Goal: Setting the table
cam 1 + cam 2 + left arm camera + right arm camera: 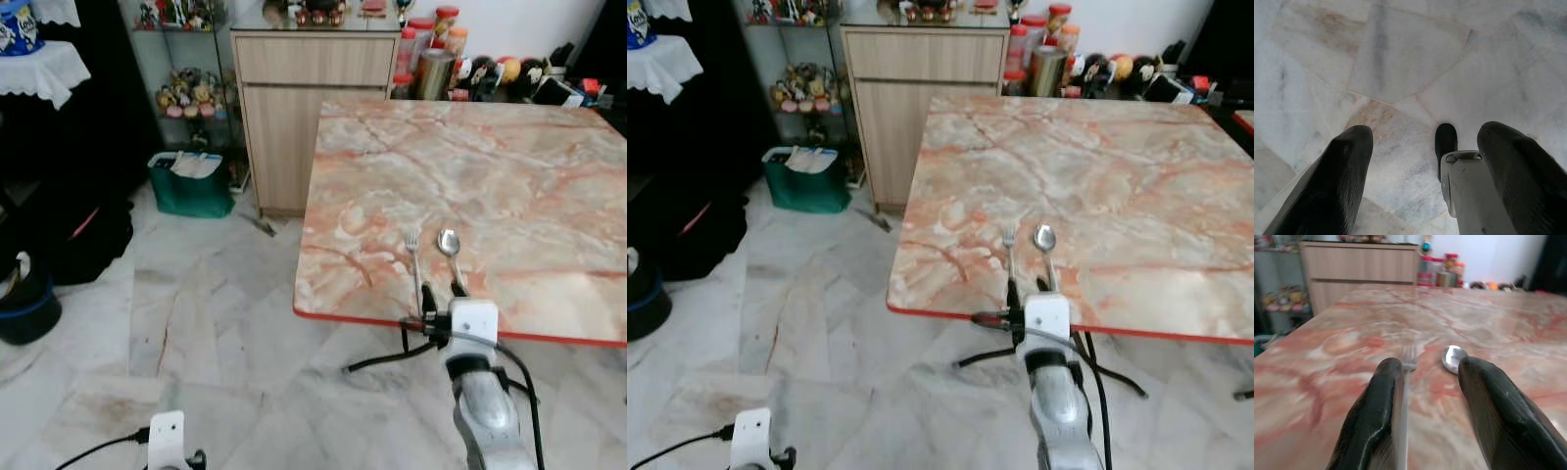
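- One fork [413, 257] and one spoon [450, 250] lie side by side on the marble-patterned table [509, 176], close to its near, red-trimmed edge; the fork is on the robot's left of the spoon, and both handles point toward that near edge.
- The two pieces lie near each other without touching, roughly parallel, with the fork's tines and the spoon's bowl aimed at the table's far edge.
- The right gripper [443, 294] sits at the near edge of the table, right behind the two handles; in the right wrist view its two black fingers [1378, 416] are spread apart, with nothing pinched between them.
- The left gripper [1420, 181] hangs low over the marble floor [1400, 58], its two fingers spread wide and holding nothing.
- Along the table's far edge stands a row of jars and small items [460, 59], too small to count.
- One wooden cabinet [294, 108] stands beside the table's far left corner, and one green bag [191, 184] rests on the floor to its left.
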`<state>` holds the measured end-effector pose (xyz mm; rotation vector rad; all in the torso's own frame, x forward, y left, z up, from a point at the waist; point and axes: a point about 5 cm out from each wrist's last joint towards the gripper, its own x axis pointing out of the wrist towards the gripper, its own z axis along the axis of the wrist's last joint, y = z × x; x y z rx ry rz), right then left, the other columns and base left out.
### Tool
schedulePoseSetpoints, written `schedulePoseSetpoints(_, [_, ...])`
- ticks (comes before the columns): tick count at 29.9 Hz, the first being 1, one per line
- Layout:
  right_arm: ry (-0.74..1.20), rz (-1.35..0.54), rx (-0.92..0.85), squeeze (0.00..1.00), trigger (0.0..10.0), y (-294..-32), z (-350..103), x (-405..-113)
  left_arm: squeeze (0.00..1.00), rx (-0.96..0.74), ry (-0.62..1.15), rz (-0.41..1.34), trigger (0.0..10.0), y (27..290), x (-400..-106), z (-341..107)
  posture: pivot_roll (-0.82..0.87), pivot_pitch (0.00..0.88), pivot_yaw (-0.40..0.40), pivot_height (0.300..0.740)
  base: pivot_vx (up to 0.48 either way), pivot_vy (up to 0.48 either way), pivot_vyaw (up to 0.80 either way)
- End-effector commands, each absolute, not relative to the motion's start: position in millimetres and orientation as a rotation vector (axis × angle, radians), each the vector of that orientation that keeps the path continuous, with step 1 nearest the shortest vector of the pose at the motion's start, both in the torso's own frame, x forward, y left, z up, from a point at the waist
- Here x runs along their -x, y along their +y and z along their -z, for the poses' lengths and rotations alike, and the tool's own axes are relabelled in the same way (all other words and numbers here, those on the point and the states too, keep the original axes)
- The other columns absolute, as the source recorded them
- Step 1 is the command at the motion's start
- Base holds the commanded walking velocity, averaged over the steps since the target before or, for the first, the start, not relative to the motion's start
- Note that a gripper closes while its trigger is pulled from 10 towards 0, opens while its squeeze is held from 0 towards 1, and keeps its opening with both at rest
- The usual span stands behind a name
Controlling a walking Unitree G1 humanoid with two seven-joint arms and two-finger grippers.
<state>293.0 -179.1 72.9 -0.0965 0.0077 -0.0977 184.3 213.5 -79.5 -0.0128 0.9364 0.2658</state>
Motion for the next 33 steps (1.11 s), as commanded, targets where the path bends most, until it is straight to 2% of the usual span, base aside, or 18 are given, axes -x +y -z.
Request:
schedulePoseSetpoints(1, [0.041,0.103,0.076,0.0,10.0,-178,-70,-299,0.0,0.008,0.946,-0.26,10.0,212,-183,81,-0.07,0.0,0.01,0.74,0.0,0.0,0.0])
schedulePoseSetpoints(5, [0.021,0.015,0.09,0.0,10.0,-163,-83,-316,0.0,0.007,0.936,-0.268,10.0,212,-186,79,-0.08,0.0,0.005,0.74,0.0,0.0,0.0])
schedulePoseSetpoints(8, [0.03,0.019,0.089,0.0,10.0,-161,-84,-322,0.0,0.015,0.926,-0.279,10.0,212,-188,78,-0.06,0.0,-0.01,0.74,0.084,0.0,0.0])
schedulePoseSetpoints(33, [0.072,-0.017,0.089,0.0,10.0,-147,-68,-321,0.0,0.001,0.931,-0.283,10.0,217,-187,77,-0.06,0.0,0.005,0.74,0.288,0.0,0.0])
